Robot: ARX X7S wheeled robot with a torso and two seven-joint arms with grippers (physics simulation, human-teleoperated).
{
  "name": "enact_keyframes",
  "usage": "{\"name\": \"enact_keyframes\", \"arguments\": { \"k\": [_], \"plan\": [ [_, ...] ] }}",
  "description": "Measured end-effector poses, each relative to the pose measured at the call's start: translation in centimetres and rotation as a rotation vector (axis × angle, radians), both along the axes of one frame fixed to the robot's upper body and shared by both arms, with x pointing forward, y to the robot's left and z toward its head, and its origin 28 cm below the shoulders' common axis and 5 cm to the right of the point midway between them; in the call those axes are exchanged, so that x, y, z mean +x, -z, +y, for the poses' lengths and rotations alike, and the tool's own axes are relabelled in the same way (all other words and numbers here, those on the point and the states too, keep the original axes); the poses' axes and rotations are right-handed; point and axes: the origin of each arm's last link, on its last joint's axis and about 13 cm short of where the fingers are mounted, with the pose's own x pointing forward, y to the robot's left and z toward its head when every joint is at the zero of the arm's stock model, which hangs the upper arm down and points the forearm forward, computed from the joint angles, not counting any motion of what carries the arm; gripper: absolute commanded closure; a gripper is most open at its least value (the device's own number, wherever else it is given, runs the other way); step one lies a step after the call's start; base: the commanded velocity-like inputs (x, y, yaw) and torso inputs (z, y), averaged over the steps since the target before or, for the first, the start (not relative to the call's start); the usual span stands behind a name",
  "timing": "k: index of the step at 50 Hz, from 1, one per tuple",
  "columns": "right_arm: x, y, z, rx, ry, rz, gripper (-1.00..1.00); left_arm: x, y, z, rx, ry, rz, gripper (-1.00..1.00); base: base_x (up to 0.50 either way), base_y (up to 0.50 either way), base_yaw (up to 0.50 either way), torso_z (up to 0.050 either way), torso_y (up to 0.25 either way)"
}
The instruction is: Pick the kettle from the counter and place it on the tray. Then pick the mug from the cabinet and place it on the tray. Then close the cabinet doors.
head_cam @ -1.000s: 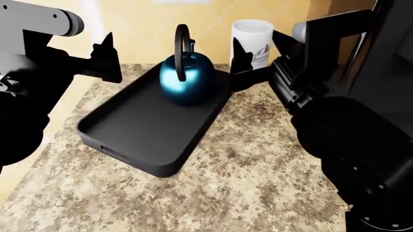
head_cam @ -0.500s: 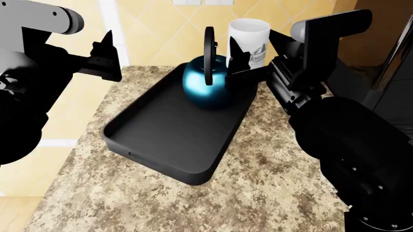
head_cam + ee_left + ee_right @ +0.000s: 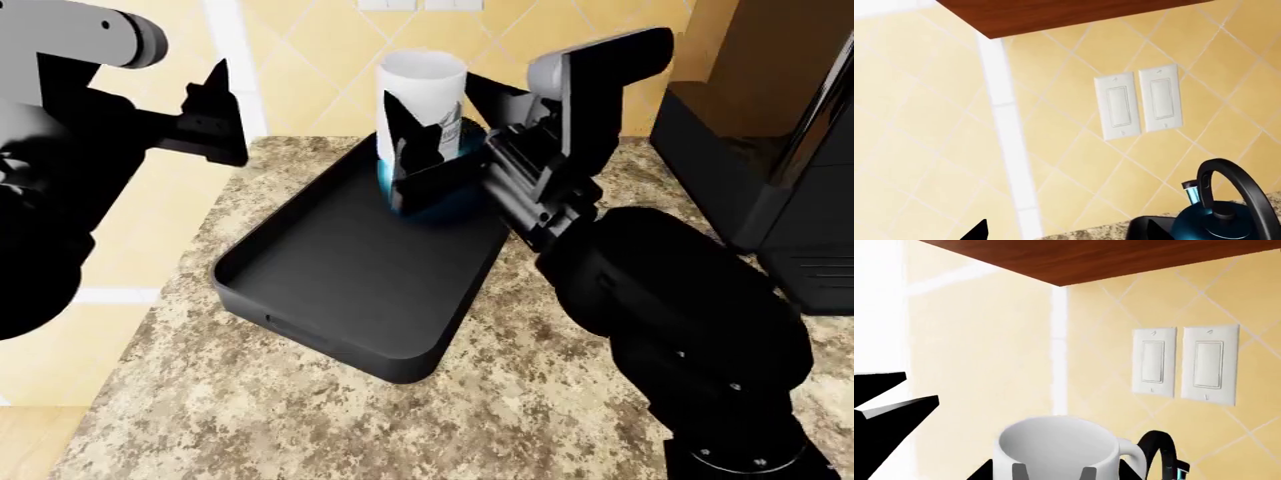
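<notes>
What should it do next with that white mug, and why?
Probably shift the mug toward the bare part of the tray before lowering. The right gripper holds it in front of the kettle, so going straight down could hit the kettle.

Head view looks down; wrist views face the wall, sharing the kettle (image 3: 1217, 225).

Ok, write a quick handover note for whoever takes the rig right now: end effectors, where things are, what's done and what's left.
Right end effector: shut on the mug, held in the air over the far end of the tray, in front of the kettle.
Left end effector: empty, open, hovering beyond the tray's left side.
Kettle: already on the tray, far end.
Tray: on the counter.
Done: kettle placed, mug picked.
Left: set the mug on a free part of the tray, release, close the cabinet doors (doors not in view).
</notes>
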Motion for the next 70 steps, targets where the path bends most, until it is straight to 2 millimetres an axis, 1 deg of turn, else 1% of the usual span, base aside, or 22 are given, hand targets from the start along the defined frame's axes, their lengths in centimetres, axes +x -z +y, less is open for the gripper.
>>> {"name": "enact_keyframes", "arguments": {
  "k": [15,29,50,70],
  "plan": [
    [2.2,2.8,2.5,-0.024,-0.141,0.065,1.00,-0.2,-0.3,0.5,-0.005,-0.016,-0.011,-1.00,0.00,0.00,0.00,0.001,0.001],
    [3.1,5.8,3.7,-0.072,-0.205,0.130,1.00,-0.3,-0.5,0.7,-0.004,-0.023,-0.021,-1.00,0.00,0.00,0.00,0.000,0.000],
    [3.6,9.2,3.8,-0.116,-0.211,0.203,1.00,-0.4,-0.8,0.7,0.002,-0.020,-0.030,-1.00,0.00,0.00,0.00,0.000,0.000],
    [3.5,10.7,3.6,-0.124,-0.209,0.238,1.00,-0.4,-0.8,0.6,0.007,-0.016,-0.032,-1.00,0.00,0.00,0.00,0.000,0.001]
  ]
}}
